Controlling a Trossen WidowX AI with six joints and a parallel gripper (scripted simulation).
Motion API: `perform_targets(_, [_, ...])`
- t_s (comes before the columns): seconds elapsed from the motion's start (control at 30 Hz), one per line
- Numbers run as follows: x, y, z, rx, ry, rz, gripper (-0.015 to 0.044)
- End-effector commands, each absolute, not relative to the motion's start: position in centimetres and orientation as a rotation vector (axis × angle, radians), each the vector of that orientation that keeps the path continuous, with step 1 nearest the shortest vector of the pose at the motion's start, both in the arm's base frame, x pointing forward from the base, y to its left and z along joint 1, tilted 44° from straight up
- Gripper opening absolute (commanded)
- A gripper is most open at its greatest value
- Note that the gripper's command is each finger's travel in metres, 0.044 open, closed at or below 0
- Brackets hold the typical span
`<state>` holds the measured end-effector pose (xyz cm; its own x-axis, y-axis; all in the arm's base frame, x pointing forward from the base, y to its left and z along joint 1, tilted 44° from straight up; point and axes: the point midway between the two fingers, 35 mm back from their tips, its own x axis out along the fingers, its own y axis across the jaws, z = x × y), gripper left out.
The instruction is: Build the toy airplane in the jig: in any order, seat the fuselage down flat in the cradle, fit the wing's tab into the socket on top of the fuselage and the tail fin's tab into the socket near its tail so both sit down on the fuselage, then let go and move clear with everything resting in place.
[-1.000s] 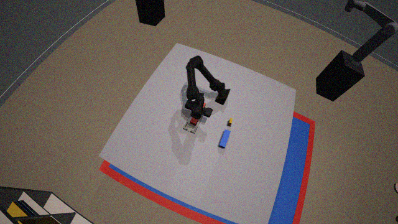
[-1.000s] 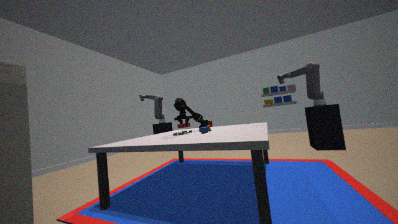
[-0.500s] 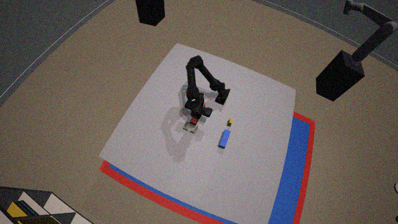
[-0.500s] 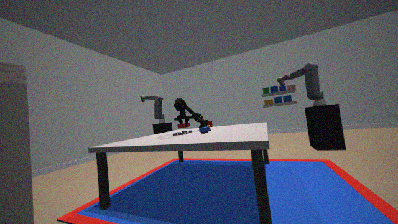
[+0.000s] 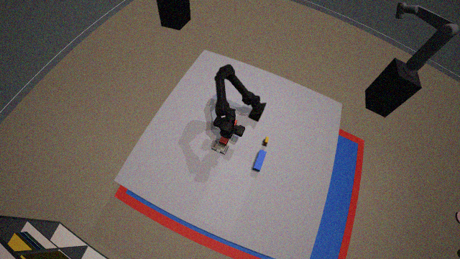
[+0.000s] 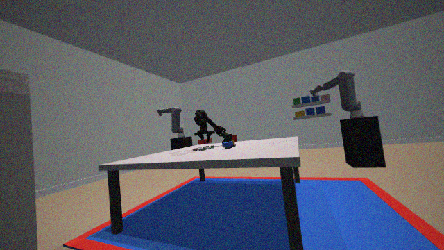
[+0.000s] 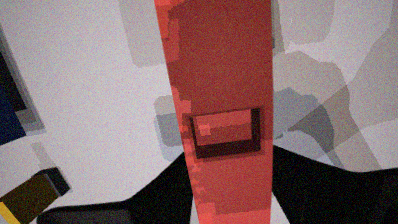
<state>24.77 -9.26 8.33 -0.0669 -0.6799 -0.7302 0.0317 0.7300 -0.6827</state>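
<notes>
The red fuselage (image 5: pixel 223 140) (image 6: pixel 205 141) (image 7: pixel 220 65) is gripped across its sides, its rectangular socket facing up toward the wrist camera. My gripper (image 6: pixel 207 137) (image 7: pixel 222 148) is shut on it. The fuselage hangs above the table, over or just behind the grey jig (image 5: pixel 220 148) (image 6: pixel 203 148); a gap shows beneath it in the exterior view. The cradle is partly hidden under it in the top view. The blue wing (image 5: pixel 259 160) (image 6: pixel 227 144) lies on the table to the right of the jig. The small yellow tail fin (image 5: pixel 266 140) (image 7: pixel 30 195) lies near the wing.
The pale table (image 5: pixel 287 194) (image 6: pixel 263 149) carries the jig, the parts and my arm's base (image 5: pixel 257 111), which stands behind the jig. Other arms on black pedestals (image 5: pixel 393 88) (image 6: pixel 362 142) stand away from the table.
</notes>
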Motion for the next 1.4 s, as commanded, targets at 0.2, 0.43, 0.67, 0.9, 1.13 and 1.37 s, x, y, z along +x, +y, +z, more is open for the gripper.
perform_targets(0.2, [24.6, -10.5, 7.2, -0.555, 1.541, -0.637, 0.0195])
perform_targets(0.43, [24.5, -11.3, 6.4, -0.557, 1.541, -0.638, 0.0195])
perform_targets(0.67, [24.5, -11.2, 6.5, -0.549, 1.542, -0.637, 0.0181])
perform_targets(0.9, [24.5, -11.2, 6.5, -0.549, 1.542, -0.637, 0.0056])
perform_targets(1.13, [24.5, -11.2, 6.5, -0.549, 1.542, -0.637, 0.0188])
perform_targets(1.37, [24.5, -11.2, 6.5, -0.549, 1.542, -0.637, 0.0371])
